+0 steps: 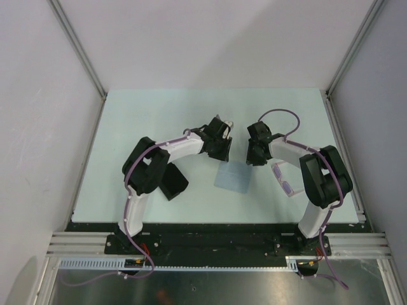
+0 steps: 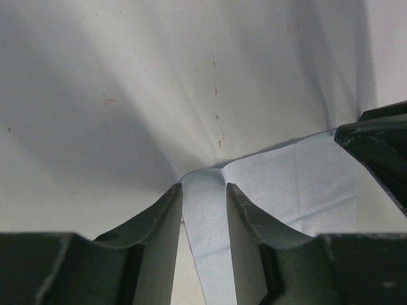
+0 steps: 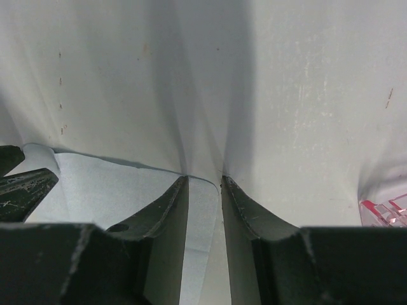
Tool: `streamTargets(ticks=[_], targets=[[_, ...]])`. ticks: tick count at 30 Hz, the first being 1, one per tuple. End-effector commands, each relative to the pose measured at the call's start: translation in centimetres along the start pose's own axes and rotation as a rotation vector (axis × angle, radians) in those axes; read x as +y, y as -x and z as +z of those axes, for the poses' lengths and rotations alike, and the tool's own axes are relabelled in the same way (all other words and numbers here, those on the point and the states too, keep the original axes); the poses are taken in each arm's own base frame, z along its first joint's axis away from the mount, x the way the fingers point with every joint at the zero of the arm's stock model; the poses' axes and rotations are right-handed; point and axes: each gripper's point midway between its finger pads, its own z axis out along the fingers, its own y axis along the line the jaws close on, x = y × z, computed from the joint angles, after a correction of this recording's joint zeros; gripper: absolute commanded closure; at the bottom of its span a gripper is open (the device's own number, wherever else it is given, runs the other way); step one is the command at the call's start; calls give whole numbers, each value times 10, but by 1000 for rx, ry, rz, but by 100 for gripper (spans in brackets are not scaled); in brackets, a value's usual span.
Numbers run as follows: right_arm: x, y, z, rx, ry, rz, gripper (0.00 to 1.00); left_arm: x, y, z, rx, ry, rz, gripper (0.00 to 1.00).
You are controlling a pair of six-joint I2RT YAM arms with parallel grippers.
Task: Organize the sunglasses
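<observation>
The sunglasses (image 1: 283, 178), with a pale pink frame and purple lenses, lie on the table beside my right arm; a pink corner of them shows at the right edge of the right wrist view (image 3: 385, 213). My left gripper (image 1: 221, 152) (image 2: 203, 185) is down at the table with its jaws slightly apart, straddling a far corner of the pale blue cloth (image 1: 234, 176) (image 2: 299, 178). My right gripper (image 1: 253, 159) (image 3: 205, 179) is also low, its jaws slightly apart over the cloth's other far corner (image 3: 108, 187). Neither gripper touches the sunglasses.
A black oblong case (image 1: 173, 182) lies on the table by my left arm's elbow. The table (image 1: 159, 114) is pale green-white, with grey walls on three sides. The other gripper's dark fingers show in each wrist view (image 2: 381, 140) (image 3: 19, 181).
</observation>
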Motion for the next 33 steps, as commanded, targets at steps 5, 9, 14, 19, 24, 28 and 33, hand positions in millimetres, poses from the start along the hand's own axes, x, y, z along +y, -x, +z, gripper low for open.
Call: streamTargets(ticks=[5,9,14,19,24,28,33], targets=[[-9,-21,4,87,-43,-35,65,11,1,7,-9,59,-20,51],[-9,-19,1,77,-41,-37,64,8,-3,8,-3,58,-4,55],[-8,-21,2,85,-36,-38,65,5,-8,11,7,61,9,66],[-5,-23,1,91,-26,-42,69,2,-14,11,24,46,12,71],[-4,-22,0,89,-21,-42,71,3,-18,9,29,53,14,63],[-3,-24,1,94,-20,-46,71,5,-22,10,35,61,17,62],[-4,-24,2,93,-26,-47,77,7,-22,11,36,73,11,74]])
